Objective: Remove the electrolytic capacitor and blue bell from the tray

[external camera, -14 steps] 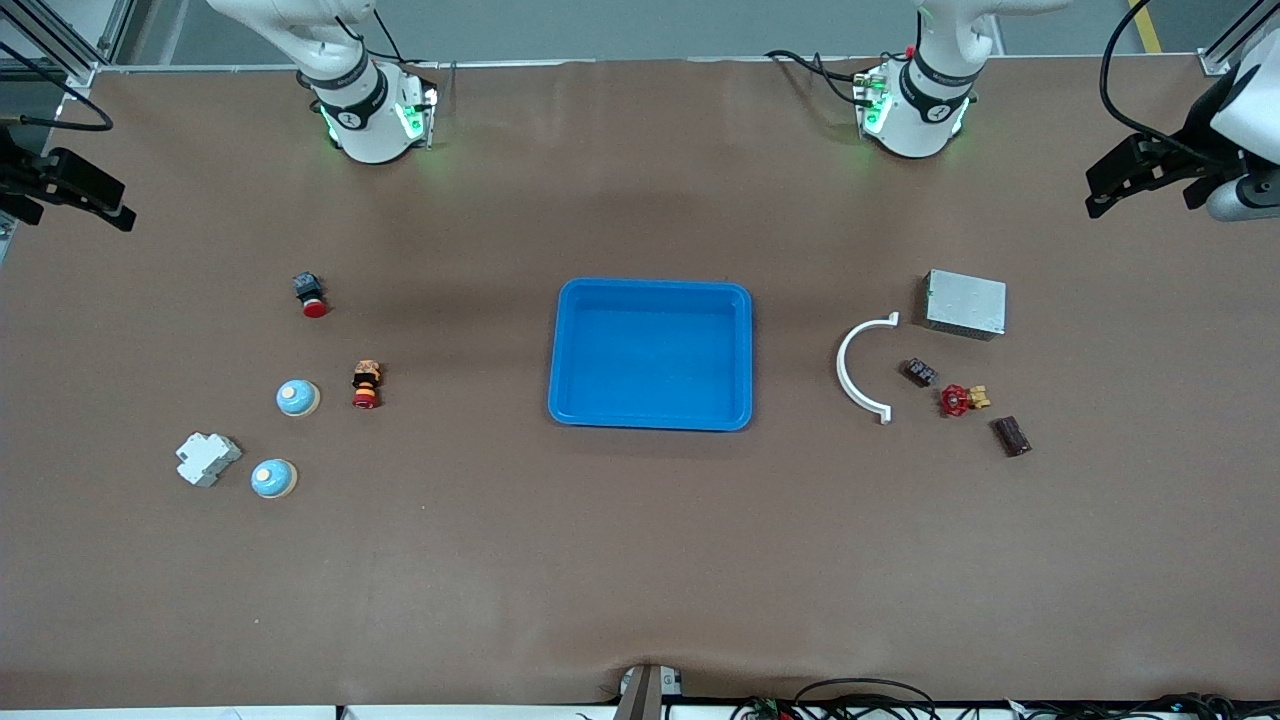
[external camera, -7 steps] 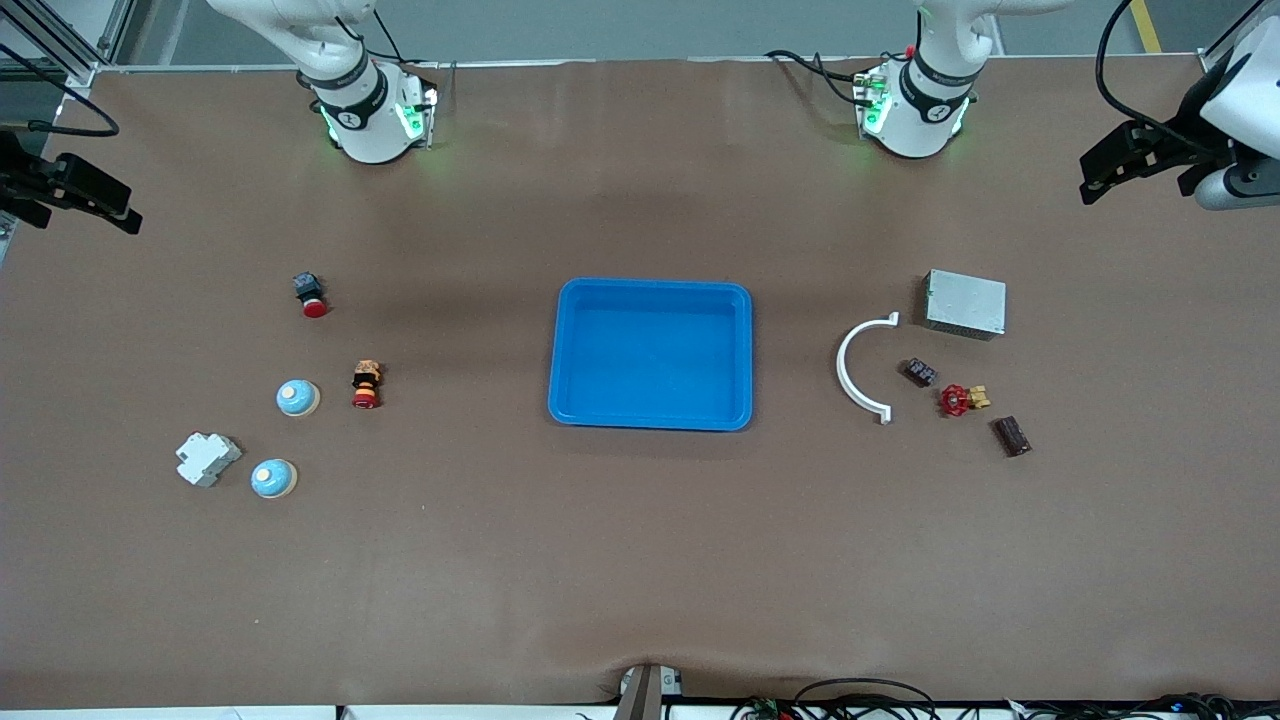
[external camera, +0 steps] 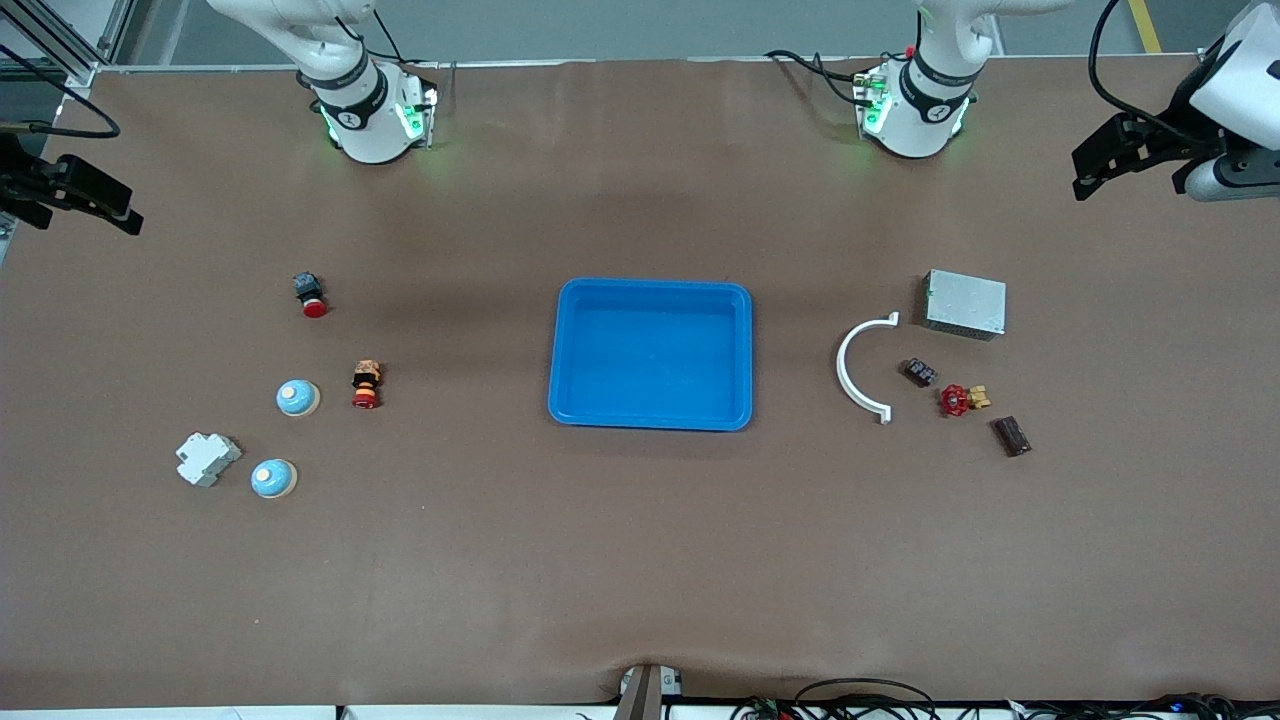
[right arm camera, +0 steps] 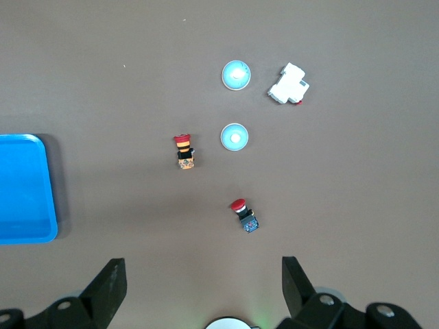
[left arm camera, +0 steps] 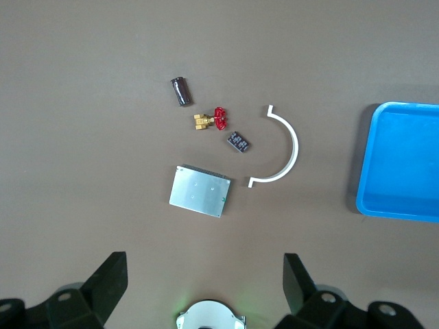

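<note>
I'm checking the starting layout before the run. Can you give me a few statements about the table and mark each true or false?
1. The blue tray holds nothing. True.
2. Two bells lie toward the right arm's end. True.
3. The capacitor sits inside the tray. False: it lies on the table near the red valve.
4. The left pincer grips the metal box. False: it is open and holds nothing.
5. The right pincer is open. True.

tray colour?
Blue tray, plain, no pattern; clearest in the front view.
</note>
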